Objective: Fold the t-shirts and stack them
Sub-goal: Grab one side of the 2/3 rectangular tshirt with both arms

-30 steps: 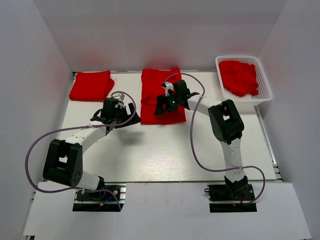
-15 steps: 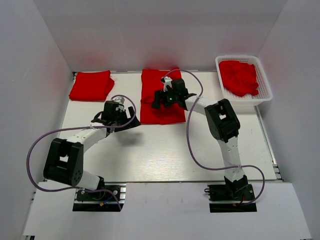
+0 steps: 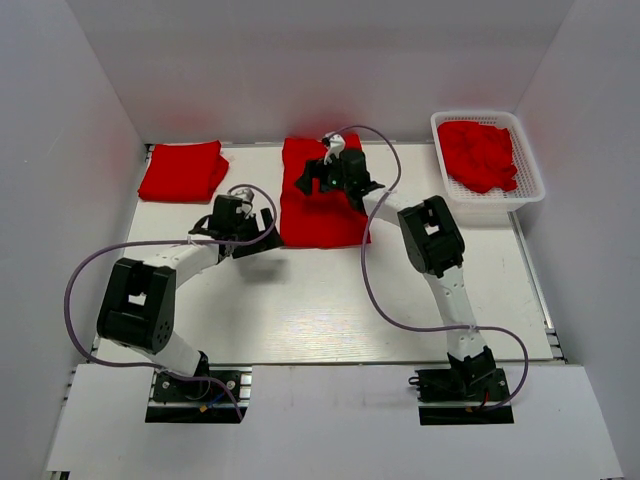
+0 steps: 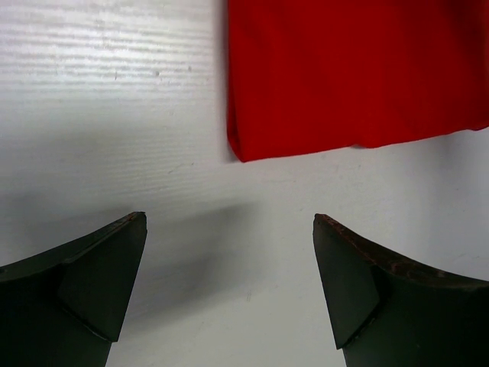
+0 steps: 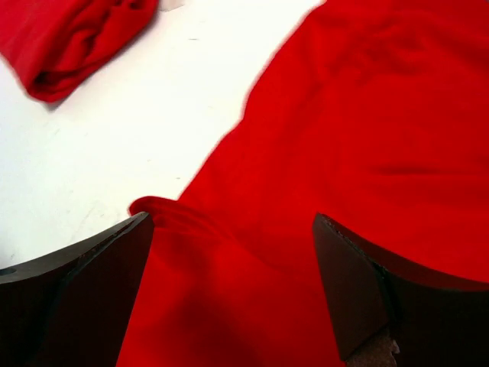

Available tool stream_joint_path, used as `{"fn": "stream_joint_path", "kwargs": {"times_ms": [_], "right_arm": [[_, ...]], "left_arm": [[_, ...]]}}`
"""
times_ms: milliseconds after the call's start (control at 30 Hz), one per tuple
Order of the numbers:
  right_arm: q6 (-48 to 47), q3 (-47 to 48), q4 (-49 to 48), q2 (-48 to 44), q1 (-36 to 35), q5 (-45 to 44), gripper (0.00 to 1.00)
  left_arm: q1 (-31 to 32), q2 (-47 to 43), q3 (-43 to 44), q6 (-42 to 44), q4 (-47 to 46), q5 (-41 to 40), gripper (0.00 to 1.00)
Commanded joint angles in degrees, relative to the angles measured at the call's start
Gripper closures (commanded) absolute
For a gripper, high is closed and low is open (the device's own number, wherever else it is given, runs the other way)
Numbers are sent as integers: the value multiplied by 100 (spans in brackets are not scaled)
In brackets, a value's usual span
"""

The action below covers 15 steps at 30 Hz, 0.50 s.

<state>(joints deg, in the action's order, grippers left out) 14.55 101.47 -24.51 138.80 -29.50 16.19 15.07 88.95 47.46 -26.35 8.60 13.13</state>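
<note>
While the right gripper (image 5: 229,229) hangs wide open over the middle t-shirt (image 3: 325,215) — gripping nothing — the left gripper (image 4: 229,229) gapes empty too, just off its near-left corner.

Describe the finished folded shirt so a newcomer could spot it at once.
Start at the white table; go to its far left corner. The folded shirt lies there alone, compact, unlike the longer shirt at centre or the crumpled pile in the basket.
</note>
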Motion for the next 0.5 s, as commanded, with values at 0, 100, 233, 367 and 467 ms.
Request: {"fn": "stream_joint_path", "kwargs": {"times_ms": [0,100,233,367,467], "right_arm": [[22,-82,-98,-789,75,-676,10],[66,-724,323,-1249,137,-1186,10],[285,-1445,956,-2330,251,-1381,10],[627,-1788,2686,-2665,444,-1548,10],[681,-1920,3505,-2709,602,-1321,10]], "left_arm": [[-91,-44,351,173,-78,120,0],[-92,78,527,227,-78,-90,0],[-92,412,966,385,62,-267,0],[13,825,1397,560,362,-233,0],[13,1027,1397,561,301,-100,0]]}}
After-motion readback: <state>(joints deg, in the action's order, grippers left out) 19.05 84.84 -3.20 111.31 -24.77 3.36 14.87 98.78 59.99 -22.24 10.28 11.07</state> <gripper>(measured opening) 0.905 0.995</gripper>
